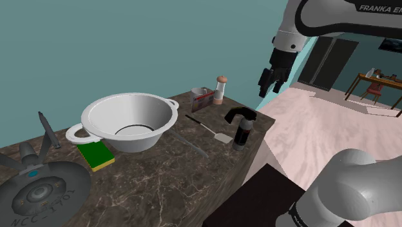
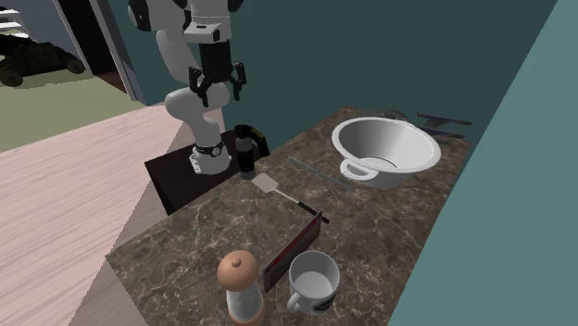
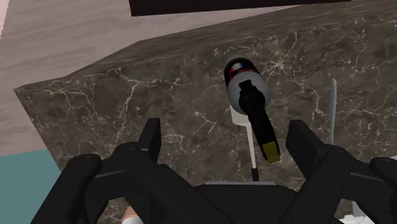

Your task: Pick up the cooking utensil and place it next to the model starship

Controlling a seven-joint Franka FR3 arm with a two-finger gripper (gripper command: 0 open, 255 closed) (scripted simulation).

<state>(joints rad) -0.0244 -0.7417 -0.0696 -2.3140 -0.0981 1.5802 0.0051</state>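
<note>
The cooking utensil is a spatula with a white blade and a thin dark handle. It lies flat on the dark marble counter between the big white bowl and a black spray bottle. The grey model starship rests at the counter's end at the shoulder view's lower left, beyond the bowl. My gripper hangs open and empty high above the counter edge near the bottle. In the wrist view the gripper looks down on the bottle, which partly hides the spatula.
A green and yellow sponge lies between bowl and starship. A thin grey rod lies beside the spatula. A mug, a brown-topped grinder and a reddish box stand at the counter's other end. A teal wall backs the counter.
</note>
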